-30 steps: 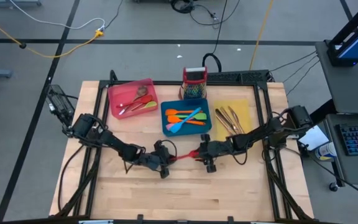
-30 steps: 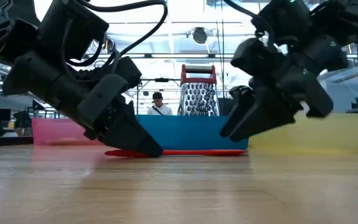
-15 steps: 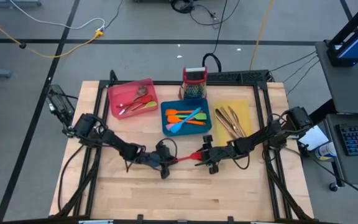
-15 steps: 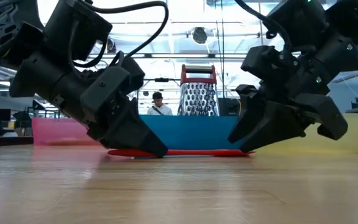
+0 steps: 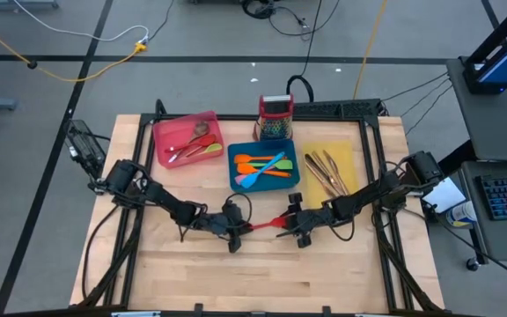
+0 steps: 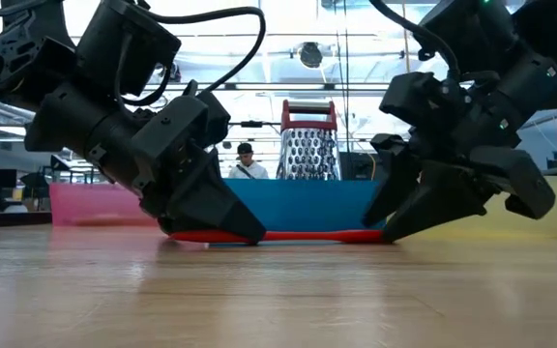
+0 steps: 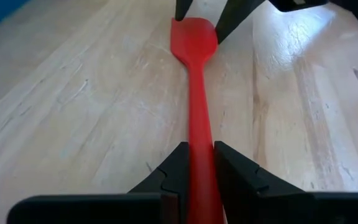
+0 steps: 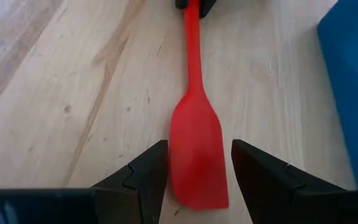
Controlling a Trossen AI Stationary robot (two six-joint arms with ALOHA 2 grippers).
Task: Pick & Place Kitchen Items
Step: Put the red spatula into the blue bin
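A red silicone spatula (image 5: 260,225) lies flat on the wooden table, just near of the blue tray; its handle points to the table's left and its blade (image 8: 196,149) to the right. My left gripper (image 5: 239,230) is shut on the handle. My right gripper (image 5: 282,223) is open, low at the table top. Its fingers (image 8: 148,171) stand on either side of the blade with a thin gap on each side. In the low view the spatula (image 6: 298,235) stretches between the tips of the left gripper (image 6: 251,235) and the right gripper (image 6: 387,233). My left gripper pinches the spatula's handle (image 7: 197,149) between its two fingers, toward the handle's free end. The fingers (image 7: 180,163) slant down from the table's left and lie along the handle. The spatula lies low and level on the table.
At the back stand a pink tray (image 5: 160,132), a blue tray (image 5: 232,169) holding several coloured utensils, and a yellow tray (image 5: 356,151) with copper-toned cutlery. A grater (image 5: 275,116) stands behind the blue tray. Bare wood lies toward the near edge. A person (image 6: 248,162) shows far behind the table.
My right gripper has sunk toward the table and the near edge, rolling a little; its open fingers now stand on either side of the spatula's blade. My left gripper has rolled slightly while keeping hold of the handle. The spatula has shifted a little toward the near edge.
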